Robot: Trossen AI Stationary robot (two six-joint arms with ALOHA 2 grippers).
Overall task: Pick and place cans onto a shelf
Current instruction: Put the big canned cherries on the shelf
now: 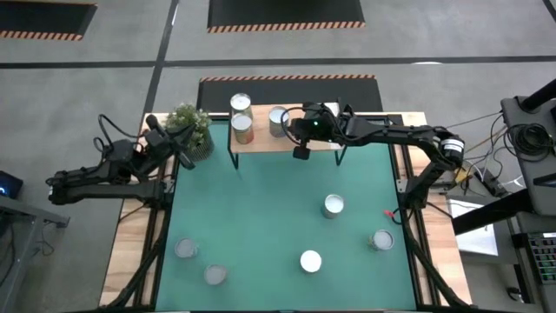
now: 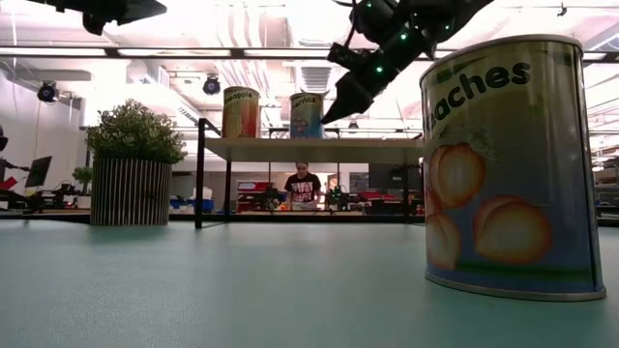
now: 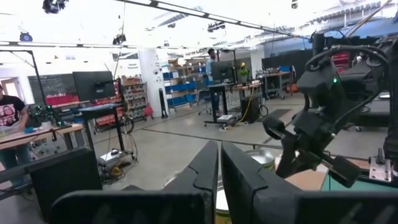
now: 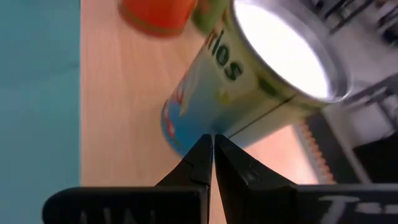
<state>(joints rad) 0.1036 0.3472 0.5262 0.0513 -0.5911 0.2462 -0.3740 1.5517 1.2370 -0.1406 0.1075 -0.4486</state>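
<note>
Shelf [image 1: 287, 139]: light-wood board on black legs at the table's [image 1: 261, 217] 12 o'clock edge; three cans stand on its left half — two [image 1: 241, 117] close together, one behind the other, and a third [image 1: 278, 121] just beside the right gripper.
Right gripper [image 1: 301, 149]: over the shelf's middle, tips behind its front edge; in the right wrist view the fingers [image 4: 202, 163] are pressed together, clenched on nothing, with the blue-and-green labelled can [image 4: 249, 81] just ahead of them and up against them.
Left gripper [image 1: 181, 156]: waiting at 10 o'clock beside the potted plant [image 1: 191, 130]; its fingers [image 3: 208, 171] sit closed together, empty.
Cans left on the table: five — one [image 1: 334, 205] right of centre, one [image 1: 382, 240] at 4 o'clock, one [image 1: 311, 260] at 5 o'clock, two [image 1: 200, 261] at 7 o'clock. The low view shows a peaches can [image 2: 508, 164] close to the camera.
Progress: judged from the count, three of eight placed — a bit under halfway.
Step in hand: seemingly pushing the third can on the shelf toward the other two with the right gripper's closed fingers.
</note>
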